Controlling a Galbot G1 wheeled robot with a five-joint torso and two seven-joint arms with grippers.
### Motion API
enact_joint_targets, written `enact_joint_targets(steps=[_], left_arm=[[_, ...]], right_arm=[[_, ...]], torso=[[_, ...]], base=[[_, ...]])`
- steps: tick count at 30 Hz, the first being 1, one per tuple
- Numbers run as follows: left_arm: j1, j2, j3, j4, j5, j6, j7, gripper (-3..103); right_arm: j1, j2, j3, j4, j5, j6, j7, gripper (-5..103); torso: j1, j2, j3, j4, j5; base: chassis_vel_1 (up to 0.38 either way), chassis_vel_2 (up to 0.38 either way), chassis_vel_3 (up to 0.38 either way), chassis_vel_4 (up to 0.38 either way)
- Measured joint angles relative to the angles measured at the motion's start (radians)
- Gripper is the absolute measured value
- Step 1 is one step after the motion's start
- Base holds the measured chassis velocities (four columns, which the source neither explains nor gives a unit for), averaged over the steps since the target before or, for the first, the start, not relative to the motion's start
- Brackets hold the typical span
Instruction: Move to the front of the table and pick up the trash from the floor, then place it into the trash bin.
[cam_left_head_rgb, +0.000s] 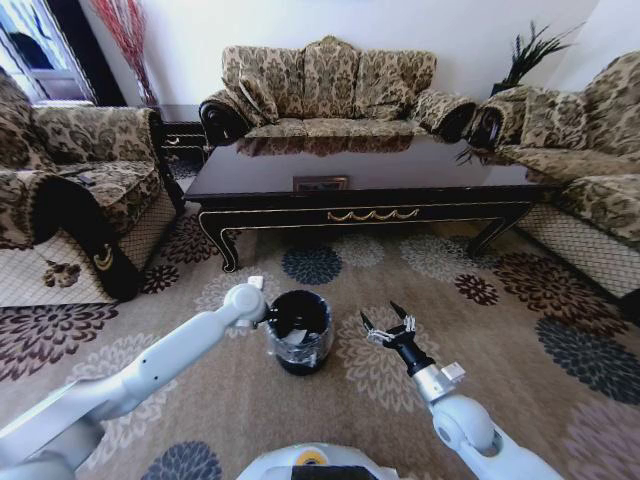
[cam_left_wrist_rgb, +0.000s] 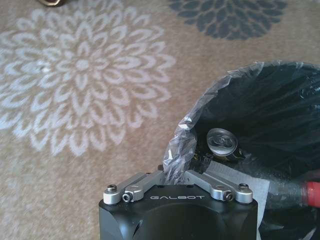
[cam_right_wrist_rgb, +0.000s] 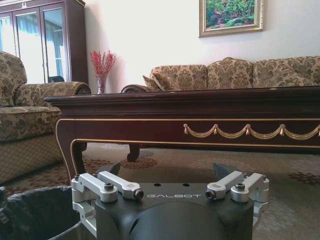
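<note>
Here, at the left of the head view, a patterned armchair (cam_left_head_rgb: 70, 190) borders the beige flower-medallion carpet (cam_left_head_rgb: 520, 340). The left gripper (cam_left_head_rgb: 262, 300) pinches the small black plastic-wrapped trash bin (cam_left_head_rgb: 298, 332) by its rim at lower centre. Beside it, the right gripper (cam_left_head_rgb: 385, 328) hovers spread wide, empty. Behind stretches the glossy dark gold-trimmed coffee table (cam_left_head_rgb: 360, 190).

Left claw (cam_left_head_rgb: 262, 303) at trash bin (cam_left_head_rgb: 298, 331) rim; right claw (cam_left_head_rgb: 387, 322) spread wide beside bin, above floor (cam_left_head_rgb: 520, 340).
</note>
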Motion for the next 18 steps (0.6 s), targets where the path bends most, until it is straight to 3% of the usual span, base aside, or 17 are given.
enact_joint_targets(steps=[18], left_arm=[[0.109,0.017,-0.135,0.039,0.062,0.0,0.026,0]], right_arm=[[0.004,0.026,-0.019,-0.035,-0.002,0.001,0.0,100]], torso=[[0.0,0.0,0.0,-0.0004,0.0003]], base=[[0.0,0.0,0.0,0.0]])
